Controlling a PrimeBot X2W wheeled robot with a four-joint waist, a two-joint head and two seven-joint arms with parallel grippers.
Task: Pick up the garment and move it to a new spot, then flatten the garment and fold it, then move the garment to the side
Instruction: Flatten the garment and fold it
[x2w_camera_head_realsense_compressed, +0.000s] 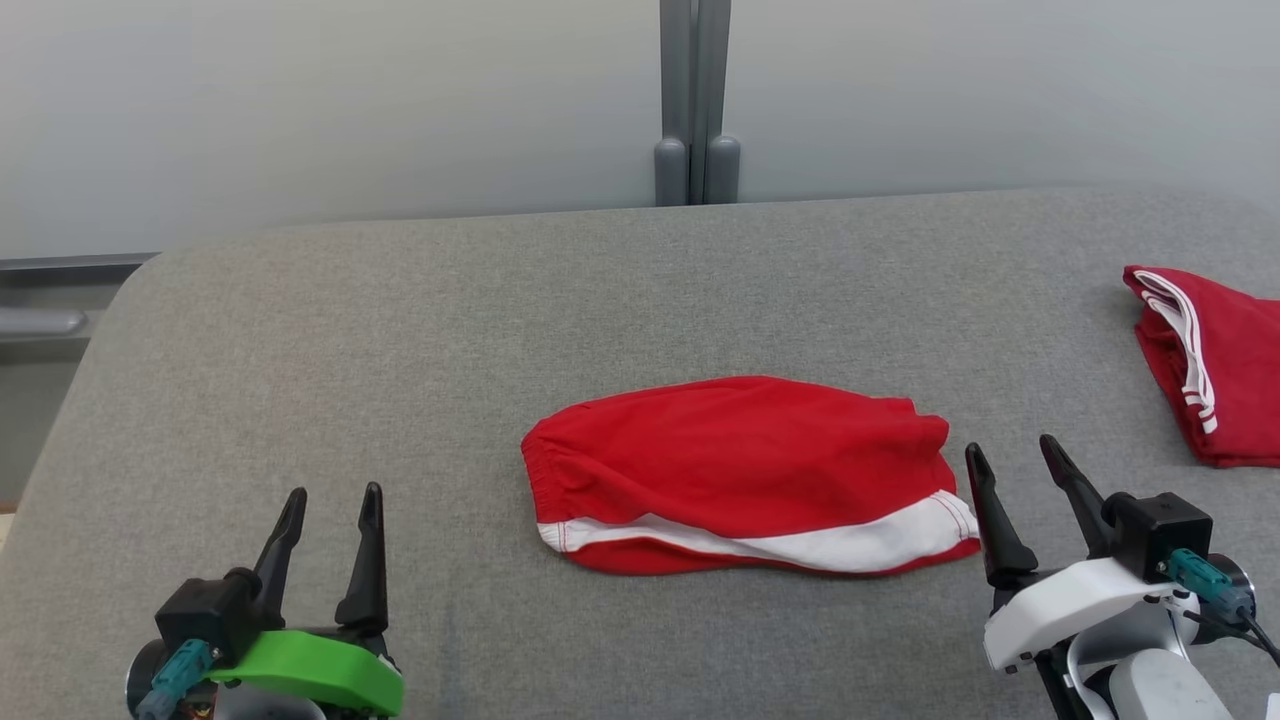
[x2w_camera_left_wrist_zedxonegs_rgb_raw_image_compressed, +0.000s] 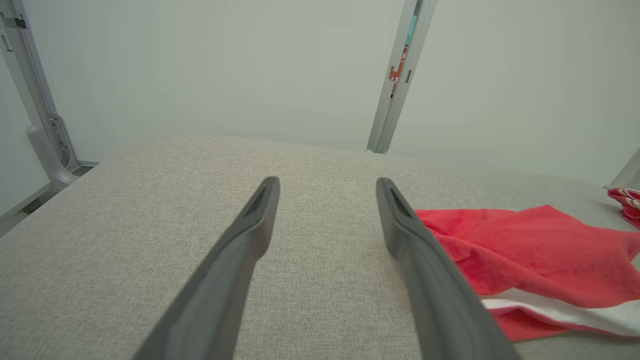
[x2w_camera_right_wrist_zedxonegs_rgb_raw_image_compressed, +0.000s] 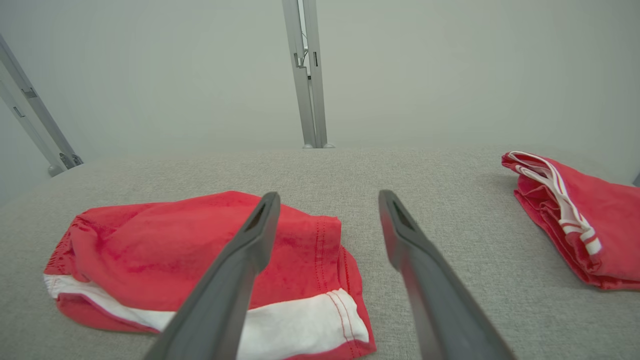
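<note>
Still loosely rumpled, the red garment (x2w_camera_head_realsense_compressed: 745, 470) lies at the table's (x2w_camera_head_realsense_compressed: 400, 330) centre, so flattening it, folding it and moving it aside looks like what remains. Over the table's near edge, the left end effector (x2w_camera_head_realsense_compressed: 335, 490) and right end effector (x2w_camera_head_realsense_compressed: 1010, 443) both gape wide, holding nothing.

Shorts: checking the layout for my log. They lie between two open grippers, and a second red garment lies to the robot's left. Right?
Not quite: the head view shows the second red garment to the robot's right, not its left. The rest holds: the shorts lie between the open left gripper and right gripper.
</note>
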